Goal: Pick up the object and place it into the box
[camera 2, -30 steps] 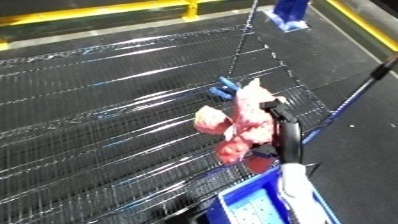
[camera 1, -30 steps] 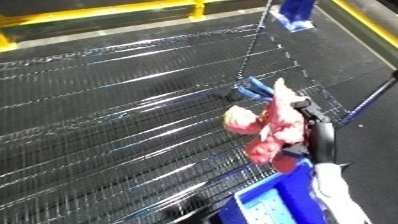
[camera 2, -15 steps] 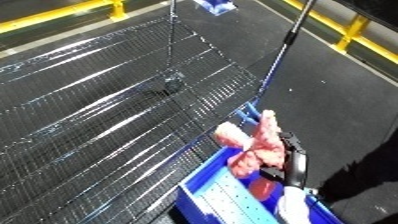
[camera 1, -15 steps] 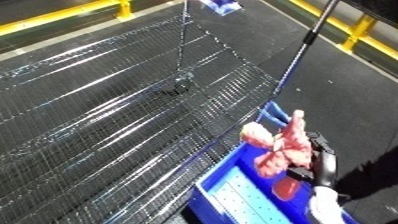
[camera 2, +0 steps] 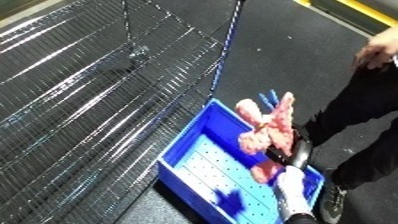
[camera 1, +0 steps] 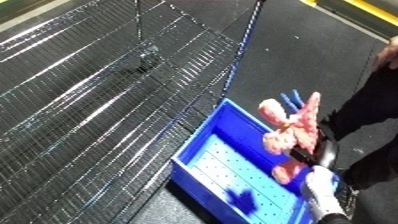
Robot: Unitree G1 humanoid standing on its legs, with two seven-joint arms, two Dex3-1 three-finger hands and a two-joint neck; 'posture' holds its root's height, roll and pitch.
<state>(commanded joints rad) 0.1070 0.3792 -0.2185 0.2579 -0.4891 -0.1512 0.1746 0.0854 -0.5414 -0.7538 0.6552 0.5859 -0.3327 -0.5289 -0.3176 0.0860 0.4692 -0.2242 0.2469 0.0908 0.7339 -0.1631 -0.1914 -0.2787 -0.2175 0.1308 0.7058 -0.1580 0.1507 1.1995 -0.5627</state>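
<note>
A pink plush toy [camera 1: 295,125] with several soft limbs hangs over the right part of a blue bin [camera 1: 194,150]. My right hand [camera 1: 305,154] comes up from the lower right on its white forearm [camera 1: 323,194]. The black fingers are curled round the toy's lower part, so that part of the toy is hidden. The bin's perforated floor [camera 2: 218,167] shows below and left of the toy. My left hand appears in neither view.
A wire mesh surface [camera 1: 89,95] fills the left and middle, its blue-edged border [camera 1: 233,70] running right beside the bin. Dark floor [camera 1: 293,55] lies past it, with a yellow line [camera 1: 355,15] at the top right.
The camera has swung further right and down, so the bin now sits mid-picture. My right hand has carried the pink toy off the mesh and over the bin.
</note>
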